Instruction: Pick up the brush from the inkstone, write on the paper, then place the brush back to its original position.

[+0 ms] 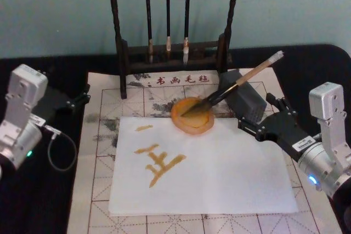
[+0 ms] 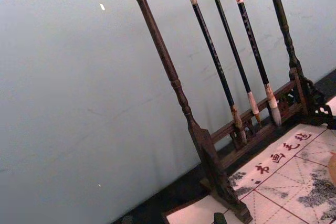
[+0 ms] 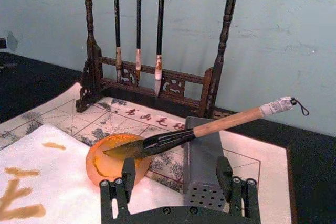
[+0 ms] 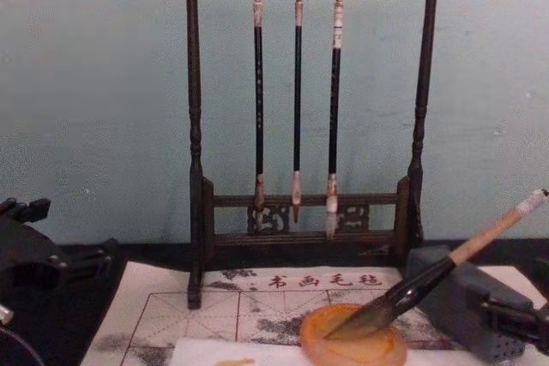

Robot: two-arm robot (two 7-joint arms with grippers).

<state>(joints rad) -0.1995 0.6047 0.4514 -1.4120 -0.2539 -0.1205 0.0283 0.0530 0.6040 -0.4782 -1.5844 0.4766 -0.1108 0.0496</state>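
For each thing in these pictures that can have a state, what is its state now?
brush: tilted, bristles in the dish, handle leaning on the grey block, not held.
inkstone: on the mat, overlapping the paper's top edge.
paper: flat, with amber strokes written on it.
three thin brushes: hanging on the rack.
right claw: open, empty, in front of the block.
left claw: at the mat's left edge.

Both arms end in silver-grey metal wrist housings, each topped by a boxy light-grey module with small screws at its corners. A small light glows on each wrist: green on the left, blue on the right. The left gripper (image 1: 77, 100) and the right gripper (image 1: 256, 114) are matte black with bolted finger links. A thin grey cable loops off the left wrist.
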